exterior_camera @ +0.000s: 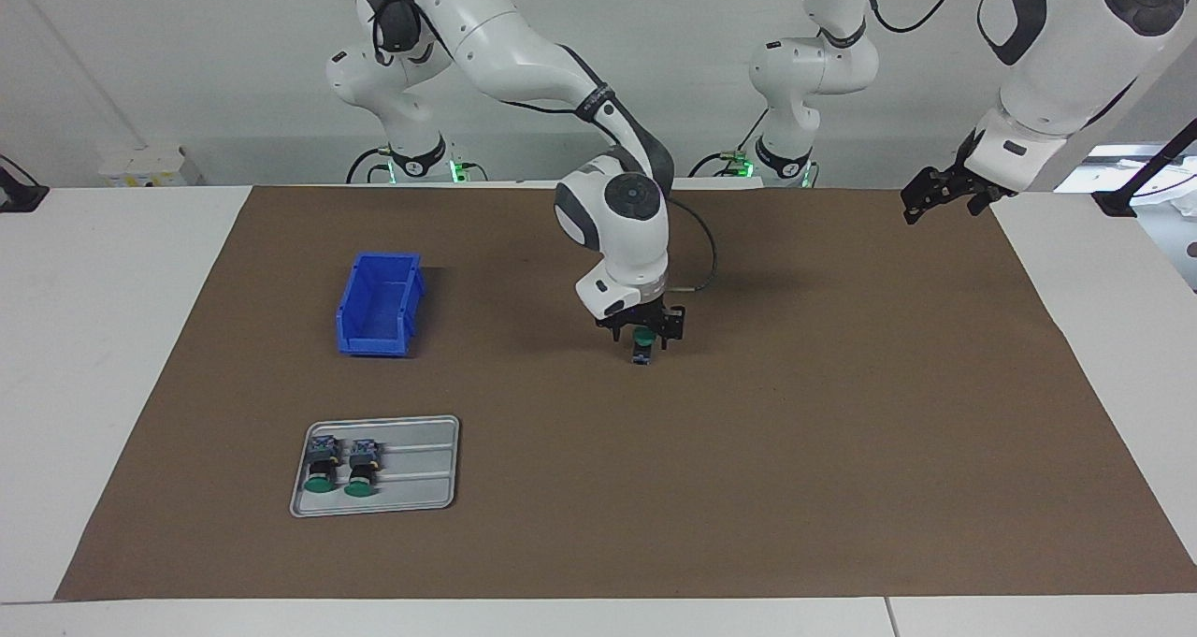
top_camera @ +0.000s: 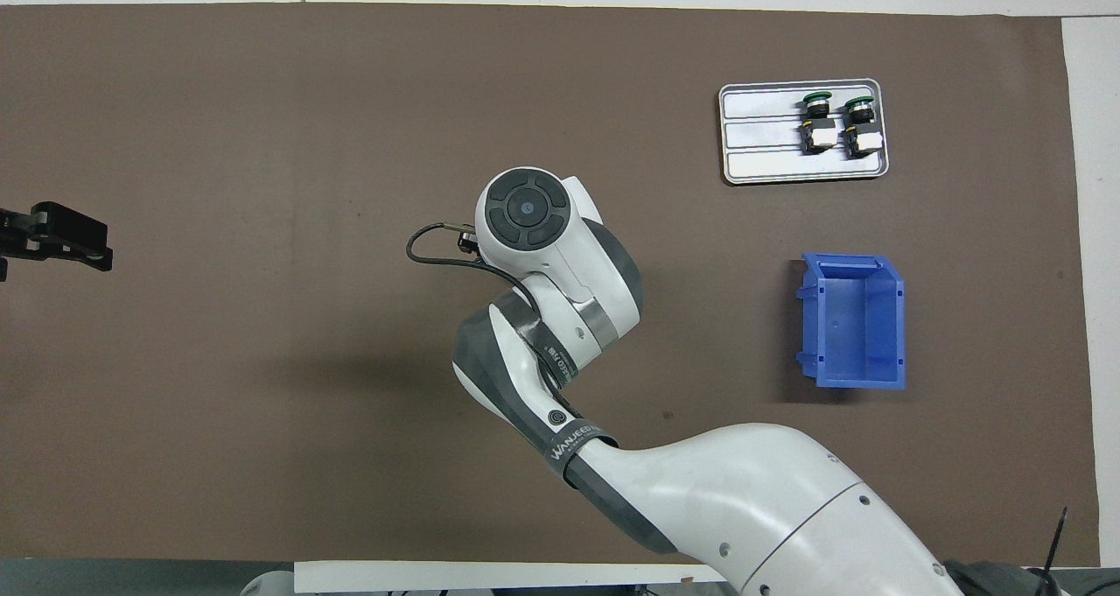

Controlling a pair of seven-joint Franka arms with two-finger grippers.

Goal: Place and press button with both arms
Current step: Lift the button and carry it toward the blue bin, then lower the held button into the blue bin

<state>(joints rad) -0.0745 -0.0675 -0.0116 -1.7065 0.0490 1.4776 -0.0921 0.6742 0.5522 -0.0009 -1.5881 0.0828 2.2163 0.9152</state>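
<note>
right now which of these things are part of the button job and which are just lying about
In the job:
- button, standing mid-mat
- right gripper, down around it
- left gripper, waiting in the air over the mat's edge at the left arm's end

Lying about:
- blue bin
- grey tray
- two spare buttons lying in the tray

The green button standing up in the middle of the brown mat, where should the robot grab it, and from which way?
Probably by the black barrel just under the round green cap of the button, coming straight down from above. It stands upright on its terminal block, cap on top, so the narrow sides are free and the wider cap gives the jaws a lip to catch under. The right gripper is already down around it.
</note>
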